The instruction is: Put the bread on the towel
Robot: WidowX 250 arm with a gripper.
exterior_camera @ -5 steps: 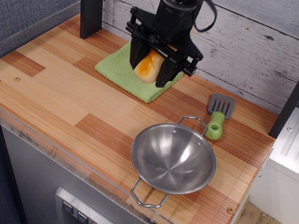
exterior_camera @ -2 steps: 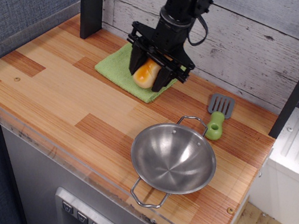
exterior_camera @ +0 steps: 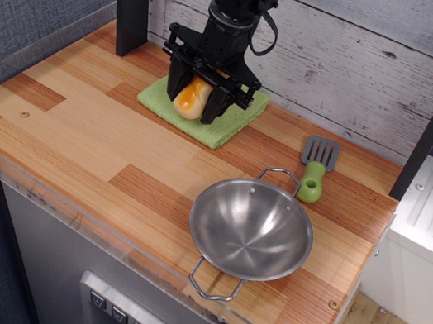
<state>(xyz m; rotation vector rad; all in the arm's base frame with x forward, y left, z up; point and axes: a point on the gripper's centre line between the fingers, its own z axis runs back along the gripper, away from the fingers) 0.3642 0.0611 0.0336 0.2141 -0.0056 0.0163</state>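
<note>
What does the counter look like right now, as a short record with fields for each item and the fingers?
bread: between the fingers, over the towel; whether it rests on the cloth cannot be told
towel: green, flat at the back of the counter by the plank wall
gripper: pointing down over the towel, fingers either side of the bread
bowl: steel, empty, near the front right edge
spatula: grey blade, green handle, just behind the bowl
counter: wood-pattern top

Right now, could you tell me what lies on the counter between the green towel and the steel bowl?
Nothing: in the single camera view, only bare wooden counter lies between the towel and the steel bowl.
</note>
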